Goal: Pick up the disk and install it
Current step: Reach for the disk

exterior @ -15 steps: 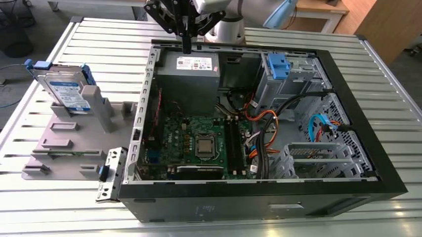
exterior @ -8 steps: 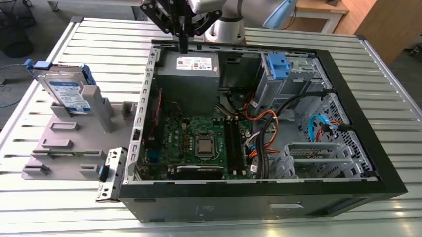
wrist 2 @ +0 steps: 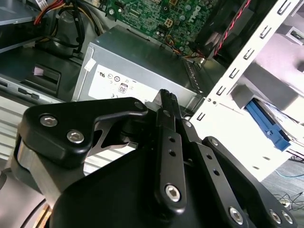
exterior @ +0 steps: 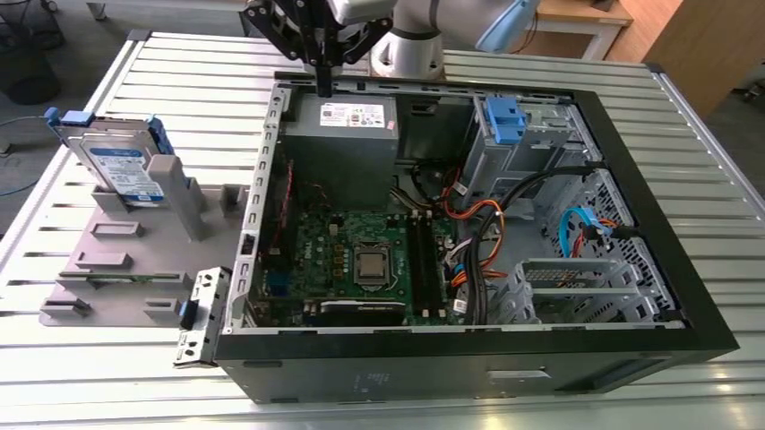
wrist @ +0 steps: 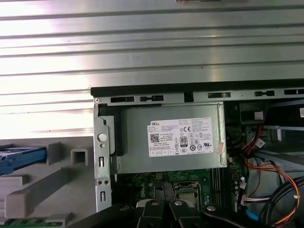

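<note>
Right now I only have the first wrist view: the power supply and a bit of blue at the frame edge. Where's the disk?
Observer: The disk stands on edge in the grey fixture, outside the case, on the exterior view's left.
Operator: Is the gripper holding anything?
Observer: No. In the exterior view the gripper is shut and empty. It is above the case's far wall, over the power supply and apart from the disk.
Operator: What's at the drive end?
Observer: A blue bracket sits in the top of the drive cage, in the far corner on the exterior view's right. I can't tell whether a slot is free.
</note>
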Controlling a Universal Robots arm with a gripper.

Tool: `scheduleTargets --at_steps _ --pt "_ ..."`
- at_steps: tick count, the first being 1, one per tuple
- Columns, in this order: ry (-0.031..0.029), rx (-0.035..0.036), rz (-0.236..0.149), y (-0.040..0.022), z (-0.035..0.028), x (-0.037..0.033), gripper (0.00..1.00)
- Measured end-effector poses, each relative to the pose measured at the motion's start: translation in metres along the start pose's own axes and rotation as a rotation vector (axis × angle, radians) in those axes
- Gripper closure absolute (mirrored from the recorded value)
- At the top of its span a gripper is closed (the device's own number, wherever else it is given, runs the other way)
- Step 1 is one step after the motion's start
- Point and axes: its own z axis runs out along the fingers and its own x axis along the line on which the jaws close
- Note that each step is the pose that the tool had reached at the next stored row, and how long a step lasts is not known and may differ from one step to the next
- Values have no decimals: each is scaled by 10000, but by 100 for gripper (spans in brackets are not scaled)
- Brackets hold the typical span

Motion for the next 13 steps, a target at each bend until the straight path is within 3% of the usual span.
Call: scheduleTargets --at_steps 13 --pt "0 0 0 -14 -4 181 89"
